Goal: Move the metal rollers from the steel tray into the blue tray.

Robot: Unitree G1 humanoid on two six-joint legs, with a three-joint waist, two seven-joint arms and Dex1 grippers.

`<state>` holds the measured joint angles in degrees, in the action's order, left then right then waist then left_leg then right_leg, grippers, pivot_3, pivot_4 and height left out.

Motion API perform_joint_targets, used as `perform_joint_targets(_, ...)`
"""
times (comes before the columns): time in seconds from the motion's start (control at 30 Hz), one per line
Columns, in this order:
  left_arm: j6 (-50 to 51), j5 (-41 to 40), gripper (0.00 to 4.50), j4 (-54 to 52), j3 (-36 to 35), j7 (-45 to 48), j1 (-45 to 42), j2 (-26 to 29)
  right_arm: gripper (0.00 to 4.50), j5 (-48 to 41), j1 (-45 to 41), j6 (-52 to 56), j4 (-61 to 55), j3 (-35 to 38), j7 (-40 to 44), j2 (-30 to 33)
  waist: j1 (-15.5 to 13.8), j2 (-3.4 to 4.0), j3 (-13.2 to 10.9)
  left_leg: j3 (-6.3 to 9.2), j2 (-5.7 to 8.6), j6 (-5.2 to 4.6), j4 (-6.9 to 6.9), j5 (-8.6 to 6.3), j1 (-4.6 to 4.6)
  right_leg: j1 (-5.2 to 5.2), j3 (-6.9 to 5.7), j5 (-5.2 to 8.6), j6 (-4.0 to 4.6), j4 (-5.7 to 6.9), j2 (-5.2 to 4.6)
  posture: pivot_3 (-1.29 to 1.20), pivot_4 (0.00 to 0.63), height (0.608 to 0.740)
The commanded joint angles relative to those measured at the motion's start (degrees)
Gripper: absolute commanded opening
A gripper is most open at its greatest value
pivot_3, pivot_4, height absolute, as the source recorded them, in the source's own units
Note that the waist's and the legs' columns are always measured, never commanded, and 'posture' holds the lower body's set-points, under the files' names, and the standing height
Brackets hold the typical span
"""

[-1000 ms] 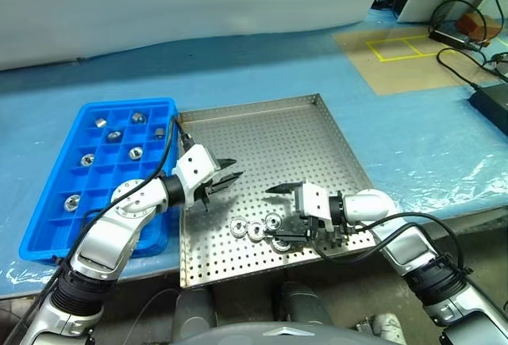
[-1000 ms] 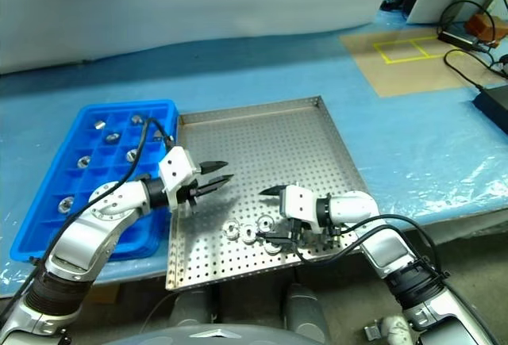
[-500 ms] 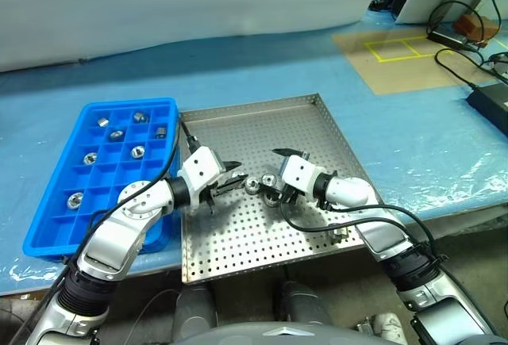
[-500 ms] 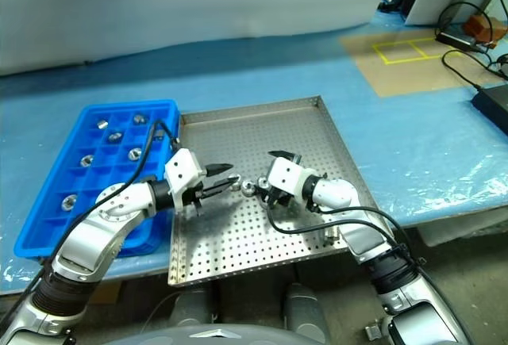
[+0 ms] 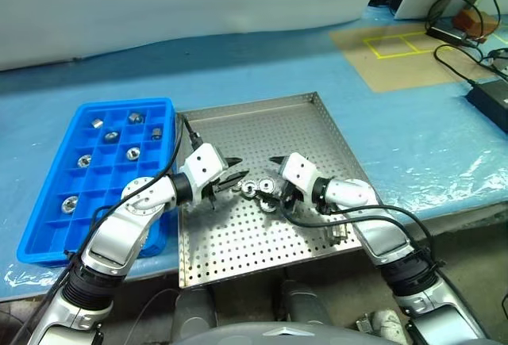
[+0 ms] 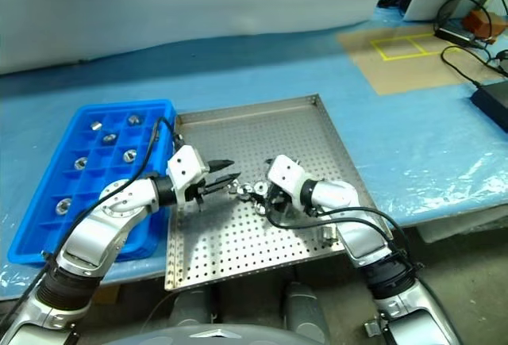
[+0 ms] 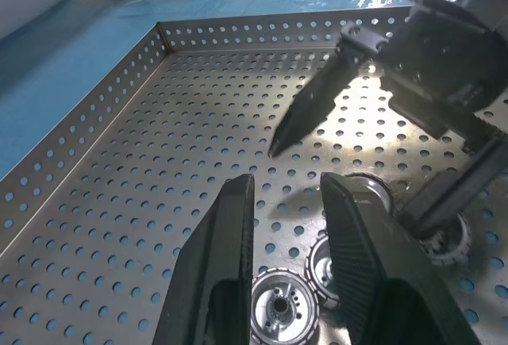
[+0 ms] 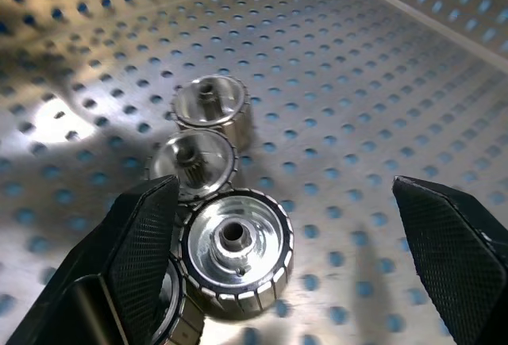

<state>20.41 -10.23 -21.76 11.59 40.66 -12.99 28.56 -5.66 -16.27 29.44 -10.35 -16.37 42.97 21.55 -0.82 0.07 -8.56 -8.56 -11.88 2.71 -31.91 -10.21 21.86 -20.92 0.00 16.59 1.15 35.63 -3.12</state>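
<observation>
**Pincers meet over the last rollers**

Right pincer (image 5: pixel 272 177) is wide open with a roller between its fingers, not squeezed. Left pincer (image 5: pixel 235 178) is partly open and empty, at its 9 o'clock. About four rollers (image 8: pixel 235 248) sit mid steel tray (image 5: pixel 317 135). Seven lie in the blue tray (image 5: pixel 48 202). Most slots are free, and the steel floor is mostly bare out to its low rim.

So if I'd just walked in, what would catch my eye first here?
Probably the two black pincers meeting nose to nose over the big perforated steel tray, the left pincer partly open, the right pincer spread wide. Between them sits a little huddle of shiny metal rollers. Beside it on the robot's left, the bright blue tray holds a few rollers in separate compartments.
</observation>
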Motion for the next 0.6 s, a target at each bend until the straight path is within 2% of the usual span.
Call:
perform_joint_targets(0.03,-2.9,0.8,1.38,1.0,-0.2,-0.6,0.2,-0.6,4.5,-6.0,-2.5,6.7,-3.0,4.8,-0.2,-1.2,-0.1,0.05,0.0,0.0,0.01,0.0,0.0,0.0,0.05,-0.05,0.01,0.0,0.0,0.01,0.0,-0.13,0.15,0.74)
perform_joint_targets(0.4,-10.5,3.0,1.38,7.9,0.0,0.1,1.1,-1.7,4.5,-7.6,-2.0,8.2,-2.9,5.2,-0.5,0.4,-0.3,0.05,0.0,0.02,0.01,0.02,0.02,0.01,0.14,-0.12,-0.03,-0.01,-0.01,0.02,0.02,-0.13,0.15,0.74)
perform_joint_targets(0.47,-10.9,3.2,1.38,8.0,-0.1,0.0,1.0,-1.9,4.5,-12.0,-2.1,12.0,-4.5,7.3,0.4,-0.5,-0.3,0.05,0.0,0.02,0.0,0.03,0.02,0.02,0.14,-0.12,-0.03,-0.02,-0.01,0.03,0.02,-0.13,0.15,0.74)
perform_joint_targets(0.53,-10.1,2.5,1.38,7.6,-0.9,-0.5,0.7,-2.4,4.5,-22.1,-2.4,19.7,-8.3,12.0,3.7,-0.4,-0.4,0.09,-0.1,0.02,0.0,0.04,0.02,0.02,0.14,-0.14,-0.02,-0.02,-0.01,0.05,0.02,-0.13,0.15,0.74)
perform_joint_targets(0.6,-9.5,2.0,1.38,7.1,-1.3,-0.4,0.5,-2.4,4.5,-28.5,-2.4,25.0,-11.2,14.5,6.3,1.7,-0.5,0.09,-0.1,0.02,0.01,0.03,0.02,0.02,0.14,-0.12,-0.02,-0.02,-0.01,0.05,0.01,-0.13,0.15,0.74)
